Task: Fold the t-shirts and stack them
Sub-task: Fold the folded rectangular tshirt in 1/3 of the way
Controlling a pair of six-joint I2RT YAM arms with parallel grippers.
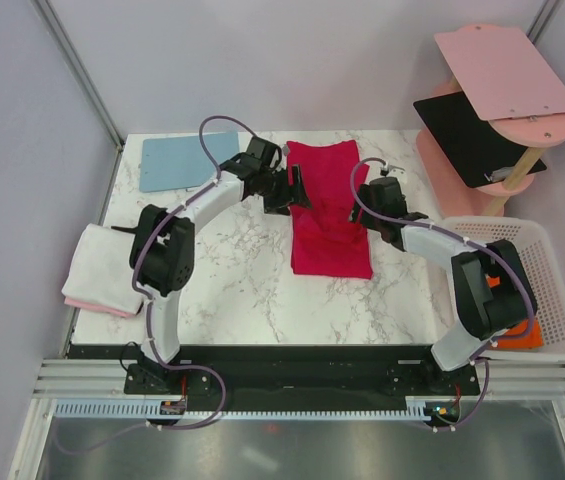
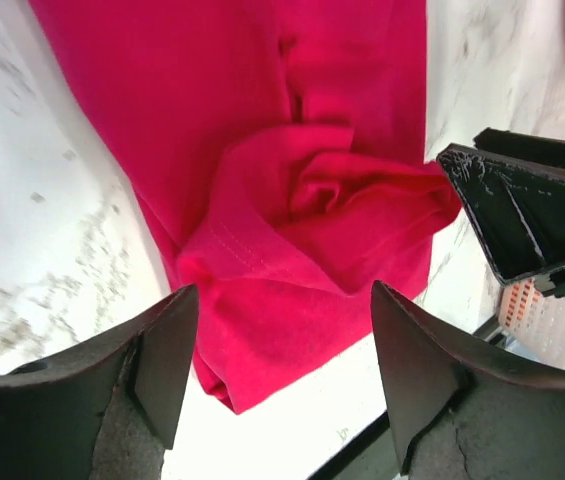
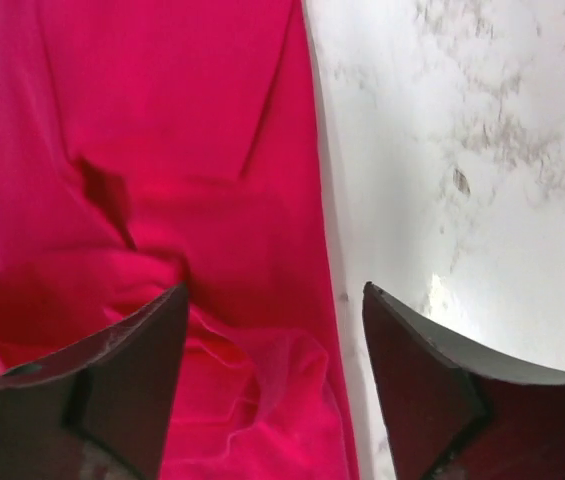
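The red shirt (image 1: 330, 235) is laid top-to-bottom at frame centre, flanked by the left pincer (image 1: 299, 190) and right pincer (image 1: 361, 212), both released.

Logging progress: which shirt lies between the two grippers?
The red shirt mid-table, between left gripper and right gripper. White shirt and pink shirt lie stacked at the left edge; orange shirt is in the basket.

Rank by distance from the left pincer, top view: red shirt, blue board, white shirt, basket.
1. Red shirt: right at the left pincer, mid-table.
2. Blue board: far-left corner.
3. White shirt: folded, at the table's left edge.
4. Basket: beyond the right edge.
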